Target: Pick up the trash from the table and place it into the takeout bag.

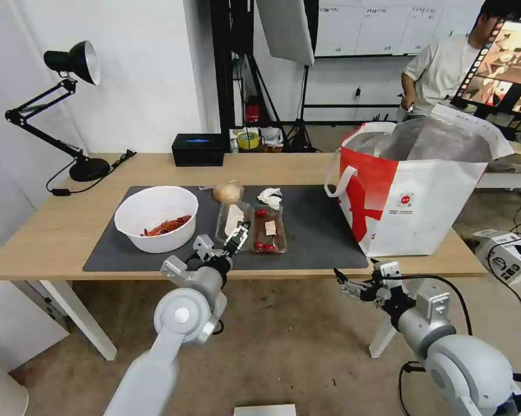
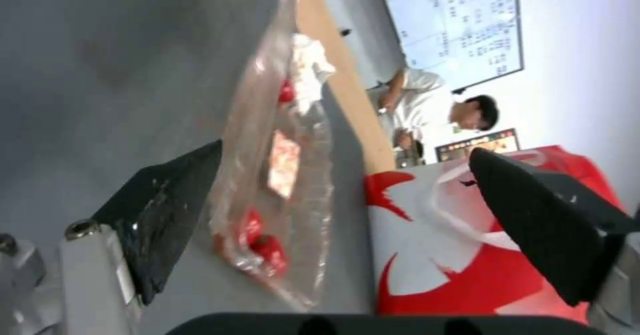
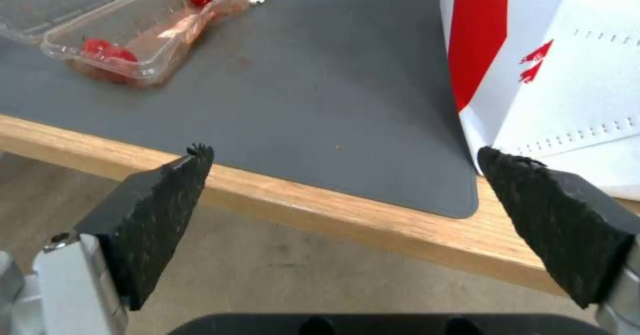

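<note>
Two hands, both spread: left hand [image 1: 237,237] at one clamshell tray [image 1: 259,227]; right hand [image 1: 346,284] just off table's front edge.

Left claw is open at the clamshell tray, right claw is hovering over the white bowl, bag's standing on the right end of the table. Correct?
One error: the right claw is not over the white bowl. The head view shows it open, off the table's front edge, below the takeout bag. The rest holds: the left claw is open at the clamshell tray.
</note>
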You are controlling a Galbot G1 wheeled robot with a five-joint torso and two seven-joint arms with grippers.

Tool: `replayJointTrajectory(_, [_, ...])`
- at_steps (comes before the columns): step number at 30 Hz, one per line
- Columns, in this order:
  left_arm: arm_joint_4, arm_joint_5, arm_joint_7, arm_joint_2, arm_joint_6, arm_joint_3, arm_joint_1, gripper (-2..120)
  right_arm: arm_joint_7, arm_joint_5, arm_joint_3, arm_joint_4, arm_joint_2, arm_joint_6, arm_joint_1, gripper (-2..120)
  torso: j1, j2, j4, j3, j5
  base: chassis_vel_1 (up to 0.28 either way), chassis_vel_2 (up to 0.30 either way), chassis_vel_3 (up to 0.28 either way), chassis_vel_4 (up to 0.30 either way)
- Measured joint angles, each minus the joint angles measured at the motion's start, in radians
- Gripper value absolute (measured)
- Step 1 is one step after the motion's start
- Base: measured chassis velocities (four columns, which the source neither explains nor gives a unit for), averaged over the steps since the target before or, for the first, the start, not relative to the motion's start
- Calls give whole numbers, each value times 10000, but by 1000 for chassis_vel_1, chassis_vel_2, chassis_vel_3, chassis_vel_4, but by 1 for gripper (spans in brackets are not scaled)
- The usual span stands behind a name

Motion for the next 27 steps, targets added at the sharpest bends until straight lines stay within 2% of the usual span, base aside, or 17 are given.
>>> replayJointTrajectory(12, [-39,-176,89,204,-20,150,-728,100,-3,5,34,13,-15,8,-57,100,0,0,-1,0,1,0,0,0,0])
replayJointTrajectory(15, [142,-220,83,331,295,546,-1045,100,-3,6,133,74,-14,21,-188,100,0,0,0,0,1,0,0,0,0])
replayJointTrajectory(22, [609,-11,41,230,477,1394,-1649,100,2,7,391,221,29,58,-501,100,1,0,-2,0,1,0,0,0,0])
replayJointTrajectory(27, [826,217,41,325,612,1630,-1904,100,-2,24,572,307,49,98,-661,100,0,0,-2,0,1,0,0,0,0])
